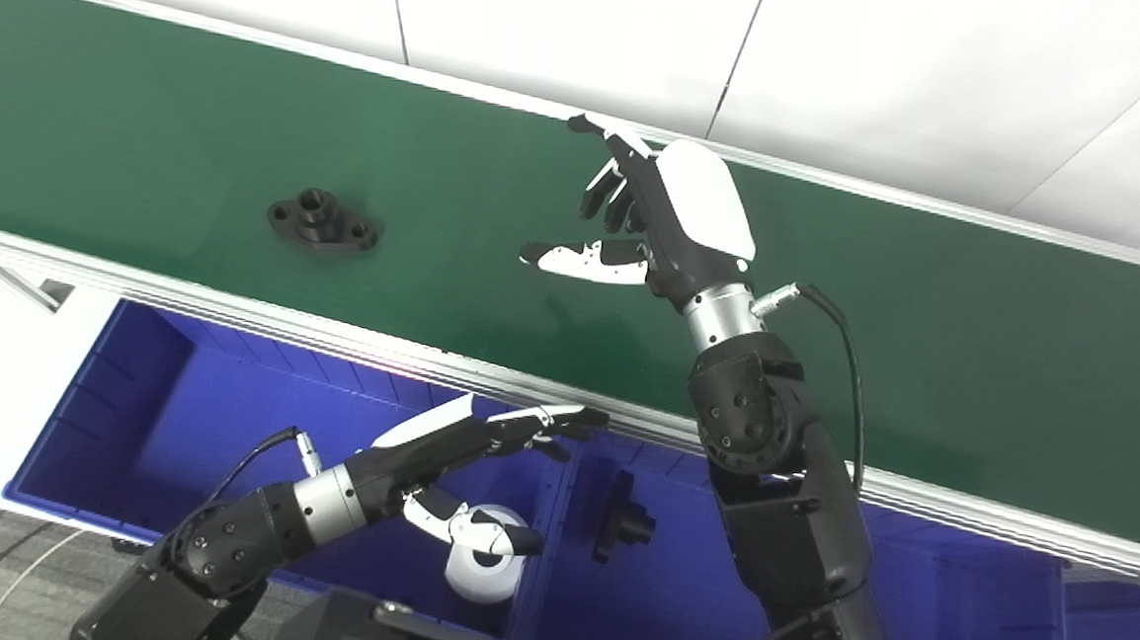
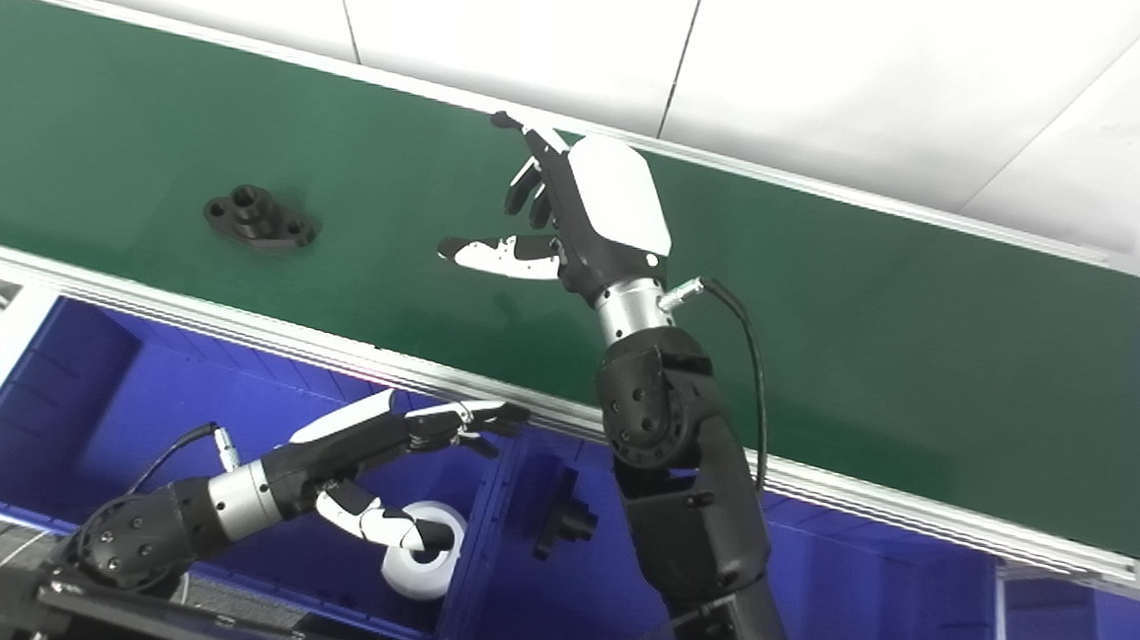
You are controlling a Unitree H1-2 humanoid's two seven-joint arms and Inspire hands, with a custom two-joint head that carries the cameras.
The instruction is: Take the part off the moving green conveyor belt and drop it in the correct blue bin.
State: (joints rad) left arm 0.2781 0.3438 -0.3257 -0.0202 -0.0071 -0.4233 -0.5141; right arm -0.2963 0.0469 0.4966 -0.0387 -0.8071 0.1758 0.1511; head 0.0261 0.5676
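Note:
A black flanged part (image 1: 323,222) with a raised hub and two bolt ears lies on the green conveyor belt (image 1: 147,116), left of centre. My right hand (image 1: 661,212) hovers over the belt to the right of the part, open, fingers spread and thumb pointing toward the part, with a clear gap between them. My left hand (image 1: 483,453) is open and holds nothing, fingers stretched out above the left blue bin (image 1: 129,402), just below the belt's near rail.
A white cylindrical part (image 1: 486,557) rests in the left bin beneath my left hand. A black part (image 1: 622,523) lies in the middle blue bin (image 1: 652,602). Another bin (image 1: 1120,631) sits at right. An aluminium rail (image 1: 234,304) edges the belt; a white wall stands behind.

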